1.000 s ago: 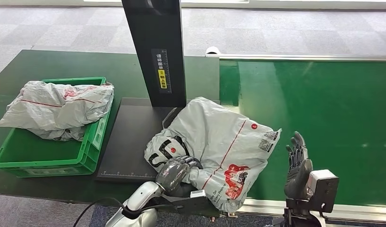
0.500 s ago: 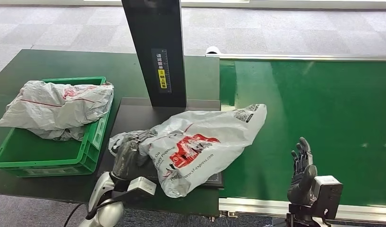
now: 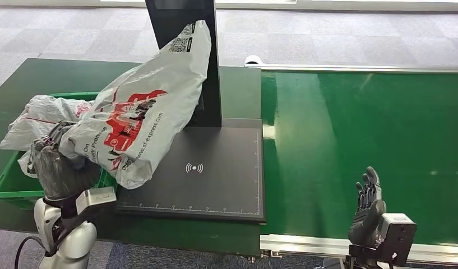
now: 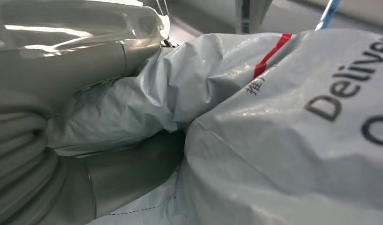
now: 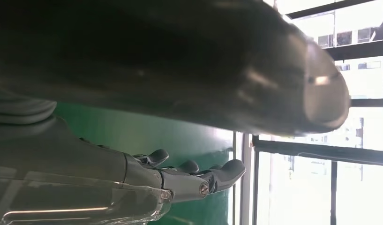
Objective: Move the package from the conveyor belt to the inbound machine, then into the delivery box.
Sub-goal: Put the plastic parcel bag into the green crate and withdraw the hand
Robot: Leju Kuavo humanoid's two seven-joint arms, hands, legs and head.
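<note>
My left hand (image 3: 58, 168) grips one end of a grey courier bag (image 3: 139, 106) with red and black print, held up in the air over the green delivery box (image 3: 8, 188) and the left edge of the black inbound machine plate (image 3: 215, 168). The bag's far end swings in front of the machine's black post (image 3: 212, 61). Up close, the left wrist view has the crumpled grey bag (image 4: 274, 131) pressed against my hand (image 4: 63, 108). My right hand (image 3: 365, 207) stands empty with fingers apart at the near edge of the green conveyor belt (image 3: 372, 123); its fingers (image 5: 199, 178) show over the belt.
Another grey courier bag (image 3: 44, 120) lies in the green box on the dark green table (image 3: 47, 75). The belt's metal rail (image 3: 305, 244) runs along the near edge. Grey carpet floor lies beyond the table.
My left hand has swung the bag up and leftward, off the machine plate, to above the green box. The plate's scan mark is now uncovered. My right hand has barely moved.
</note>
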